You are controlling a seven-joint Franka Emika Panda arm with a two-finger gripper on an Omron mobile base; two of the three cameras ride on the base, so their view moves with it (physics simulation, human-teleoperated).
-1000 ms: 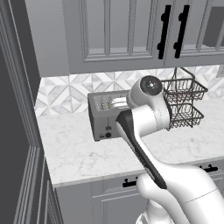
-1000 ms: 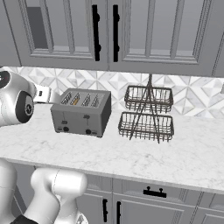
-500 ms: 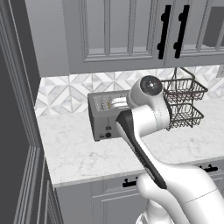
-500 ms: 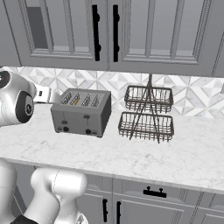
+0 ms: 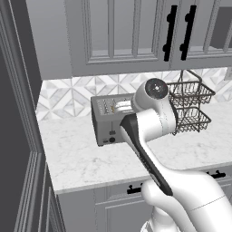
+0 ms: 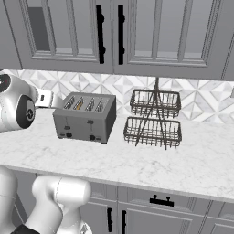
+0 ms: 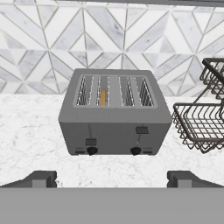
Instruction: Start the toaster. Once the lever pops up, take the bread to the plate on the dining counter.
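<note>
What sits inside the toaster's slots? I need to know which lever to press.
In the toaster, the bread's tan top edge shows in the second slot from the left; its lower part is hidden. The other slots look empty.

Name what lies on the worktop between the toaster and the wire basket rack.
Nothing: the right base view shows bare marble worktop between the toaster and the wire basket rack.

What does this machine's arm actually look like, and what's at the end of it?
The arm is made of smooth, rounded glossy white shells, with a long black strip along one segment and dark round caps at the joints. No loose cables or lettering can be made out. At its end is the gripper: two small, blocky dark grey finger tips, set far apart.
</note>
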